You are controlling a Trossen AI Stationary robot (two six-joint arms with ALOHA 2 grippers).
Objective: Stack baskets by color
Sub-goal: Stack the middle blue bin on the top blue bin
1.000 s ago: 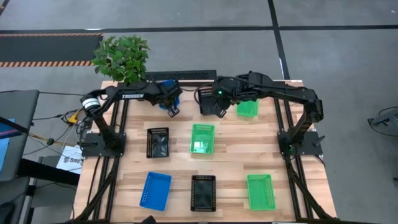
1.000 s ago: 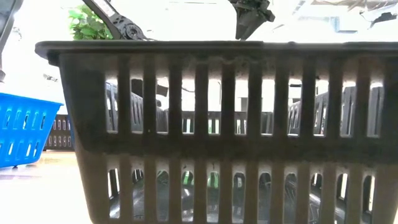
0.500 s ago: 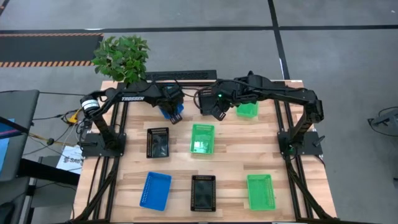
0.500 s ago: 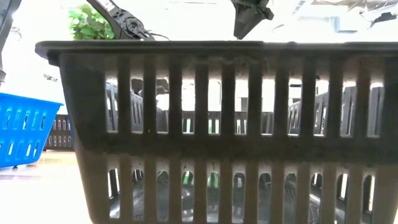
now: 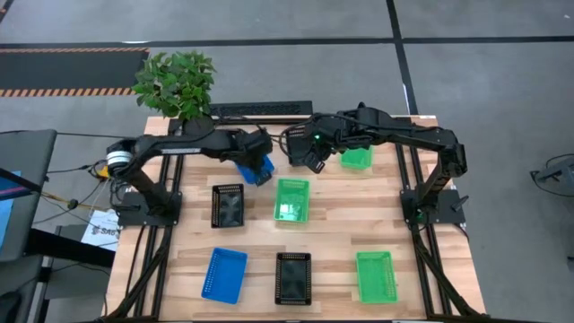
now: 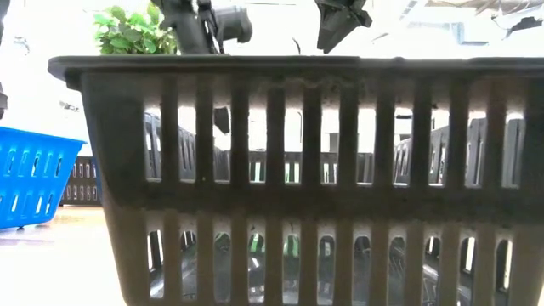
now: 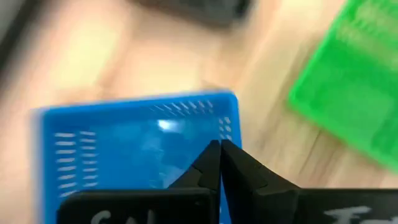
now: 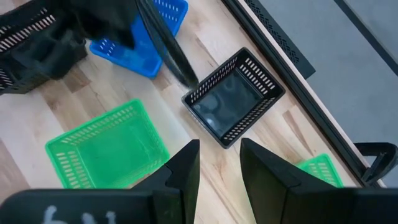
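Left gripper (image 7: 219,163), fingers pinched on the blue basket (image 5: 257,167) wall, carries it for stacking; right gripper (image 8: 217,163) hovers spread above the black basket (image 8: 234,96).

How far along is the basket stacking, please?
Done: no stack visible yet. In hand: the left claw is shut on a blue basket near the back; the right claw hangs open above a black basket. Left: the green baskets, front blue basket and other black baskets lie apart.

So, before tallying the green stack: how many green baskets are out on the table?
3: back-right green basket, centre green basket, front-right green basket; none looks hidden.
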